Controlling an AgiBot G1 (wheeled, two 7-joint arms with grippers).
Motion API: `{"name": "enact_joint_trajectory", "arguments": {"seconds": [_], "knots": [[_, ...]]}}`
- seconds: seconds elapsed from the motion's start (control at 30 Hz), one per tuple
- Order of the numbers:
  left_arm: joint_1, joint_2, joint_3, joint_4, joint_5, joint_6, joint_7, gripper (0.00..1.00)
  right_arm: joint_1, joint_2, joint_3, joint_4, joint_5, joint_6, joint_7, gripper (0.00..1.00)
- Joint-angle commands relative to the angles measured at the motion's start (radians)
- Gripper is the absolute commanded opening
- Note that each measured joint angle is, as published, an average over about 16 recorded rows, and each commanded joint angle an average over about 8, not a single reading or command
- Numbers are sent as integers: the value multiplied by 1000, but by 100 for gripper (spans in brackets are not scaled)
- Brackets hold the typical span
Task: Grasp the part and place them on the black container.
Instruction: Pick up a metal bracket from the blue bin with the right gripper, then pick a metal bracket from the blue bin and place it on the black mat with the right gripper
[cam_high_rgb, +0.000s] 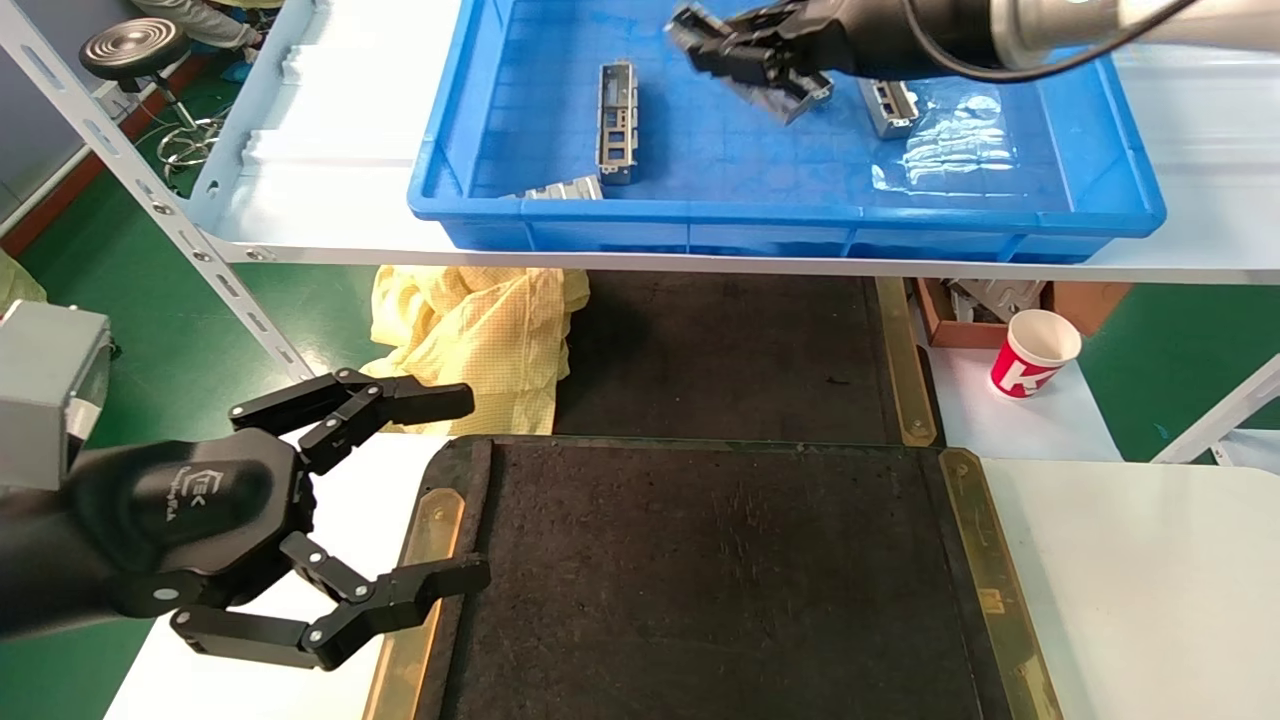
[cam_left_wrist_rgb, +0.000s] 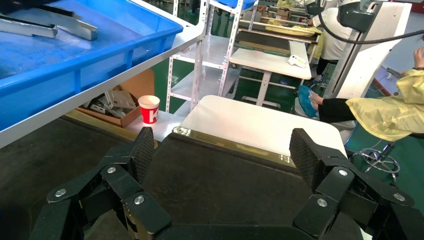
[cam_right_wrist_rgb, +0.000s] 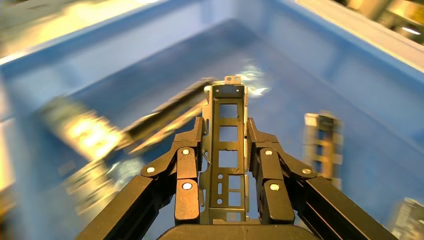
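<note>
My right gripper (cam_high_rgb: 722, 48) hangs over the blue crate (cam_high_rgb: 780, 215), shut on a part (cam_right_wrist_rgb: 228, 145). The part is a silver-grey channel frame with rectangular windows, clamped by its long sides, and its end sticks out past the fingertips (cam_high_rgb: 800, 98). Several more parts lie in the crate: one at the left (cam_high_rgb: 617, 122), others at the right (cam_high_rgb: 888, 106), one against the front wall (cam_high_rgb: 565, 188). The black container (cam_high_rgb: 720, 570) lies below, near me. My left gripper (cam_high_rgb: 476, 488) is open and holds nothing at the container's left edge, with the dark surface (cam_left_wrist_rgb: 215, 185) between its fingers (cam_left_wrist_rgb: 144, 147).
A crumpled clear plastic bag (cam_high_rgb: 950, 140) lies in the crate's right part. The crate stands on a white shelf (cam_high_rgb: 330, 150). Under the shelf are a yellow cloth (cam_high_rgb: 480, 335), a second dark mat (cam_high_rgb: 720, 350), a cardboard box (cam_high_rgb: 1000, 300) and a red paper cup (cam_high_rgb: 1035, 352).
</note>
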Motion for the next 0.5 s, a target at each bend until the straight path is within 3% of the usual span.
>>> {"name": "enact_joint_trajectory", "arguments": {"seconds": [0.03,0.27,0.37,0.5], "knots": [[0,0,0,0,0,0,0,100,17,16,-3,11,1,-68,-31,0],[0,0,0,0,0,0,0,100,59,94,-11,31,25,-386,-163,0],[0,0,0,0,0,0,0,100,68,124,-25,47,38,-441,-203,0],[0,0,0,0,0,0,0,100,62,170,-65,108,72,-456,-223,0]]}}
